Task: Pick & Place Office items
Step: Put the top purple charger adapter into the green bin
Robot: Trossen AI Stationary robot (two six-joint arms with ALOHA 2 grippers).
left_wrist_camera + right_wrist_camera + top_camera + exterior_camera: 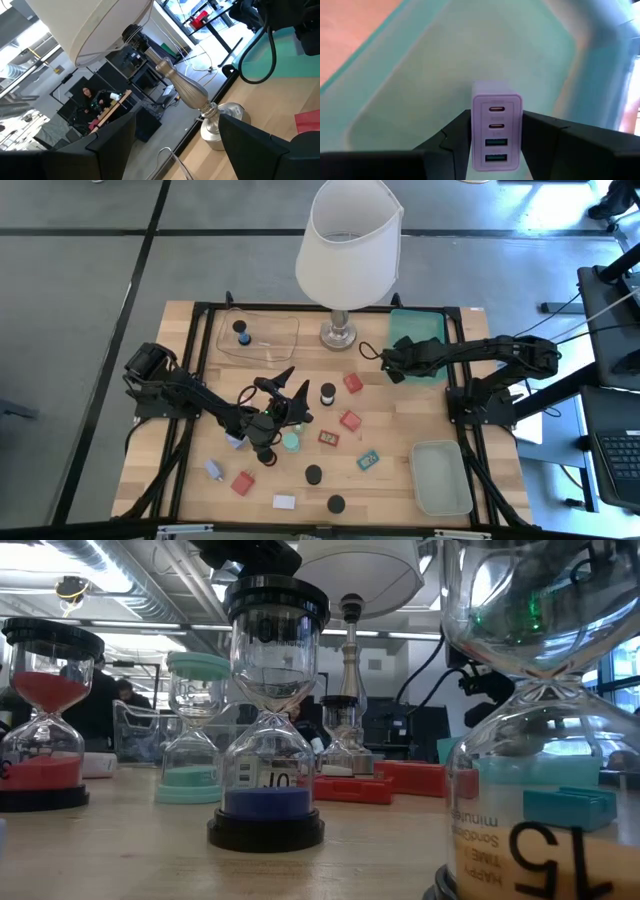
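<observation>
Wooden counter [190,490] carries scattered hourglasses, blocks and caps beside a white lamp [348,242]. Right gripper [495,142] hangs over the green tray [428,326] at the far right, jaws pinching a lavender charger [497,125]: rigid, smooth, light, best held by its flat sides. Left gripper [287,392] hovers mid-counter, jaws spread. From above, the charger is hidden under the arm.
</observation>
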